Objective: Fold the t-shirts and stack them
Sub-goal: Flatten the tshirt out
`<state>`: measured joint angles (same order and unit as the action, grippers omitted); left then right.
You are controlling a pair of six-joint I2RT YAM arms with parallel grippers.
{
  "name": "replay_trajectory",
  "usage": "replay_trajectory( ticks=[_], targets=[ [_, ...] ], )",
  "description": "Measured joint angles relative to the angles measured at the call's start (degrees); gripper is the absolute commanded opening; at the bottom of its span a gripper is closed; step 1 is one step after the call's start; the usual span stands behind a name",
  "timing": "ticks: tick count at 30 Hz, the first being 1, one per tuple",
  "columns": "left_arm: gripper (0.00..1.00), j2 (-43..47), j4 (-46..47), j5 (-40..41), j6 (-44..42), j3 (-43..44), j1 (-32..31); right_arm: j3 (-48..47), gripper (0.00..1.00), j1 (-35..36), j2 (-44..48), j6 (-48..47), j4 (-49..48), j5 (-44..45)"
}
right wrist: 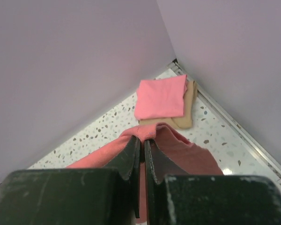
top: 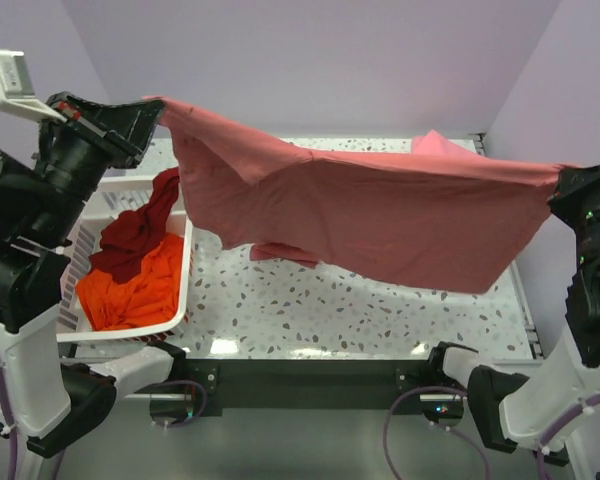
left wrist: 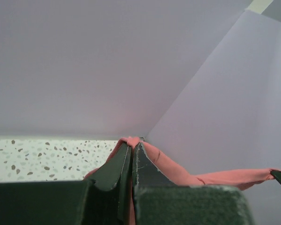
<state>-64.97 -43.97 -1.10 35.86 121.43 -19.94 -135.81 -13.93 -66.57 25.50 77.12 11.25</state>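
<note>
Well, both my claws are pinched tight on the dusty rose-red t-shirt (top: 380, 215). My left claw (left wrist: 133, 146) grips one edge up at ten o'clock and my right claw (right wrist: 143, 140) grips the other at three o'clock. The cloth hangs stretched between them above the table (top: 380, 310), its lower hem sagging toward six o'clock.

I judge it to be light, limp stuff. It will drape and crease wherever I let slack in, and a thin pinch could slip. The hold belongs on corners or seams, with the span pulled taut.

The white basket (top: 185, 275) sits at nine o'clock. In it a dark maroon t-shirt (top: 140, 225) lies over an orange t-shirt (top: 130, 290), both crumpled. At one o'clock, in the far corner, a bright pink t-shirt (right wrist: 160, 98) lies folded on top of a tan folded cloth (right wrist: 189, 112).
</note>
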Motion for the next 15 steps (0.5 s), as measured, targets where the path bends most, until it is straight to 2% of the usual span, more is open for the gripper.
replay_trajectory(
  ticks=[4, 8, 12, 15],
  targets=[
    [0.0, 1.53, 1.77, 0.37, -0.09, 0.83, 0.0, 0.87, 0.0, 0.0, 3.43, 0.26, -0.87, -0.63],
    [0.0, -0.2, 2.78, 0.13, -1.03, 3.04, 0.0, 6.51, 0.0, 0.0, 4.61, 1.11, -3.48, -3.41],
    [0.0, -5.77, 3.48, -1.01, -2.78, 3.43, 0.0, 13.73, 0.0, -0.02, 0.79, 1.97, -6.64, -6.21],
    [0.0, -12.15, 4.42, -1.86, -4.87, 3.48, 0.02, 15.8, 0.0, 0.0, -4.13, 2.19, -9.33, -7.15]
  ],
)
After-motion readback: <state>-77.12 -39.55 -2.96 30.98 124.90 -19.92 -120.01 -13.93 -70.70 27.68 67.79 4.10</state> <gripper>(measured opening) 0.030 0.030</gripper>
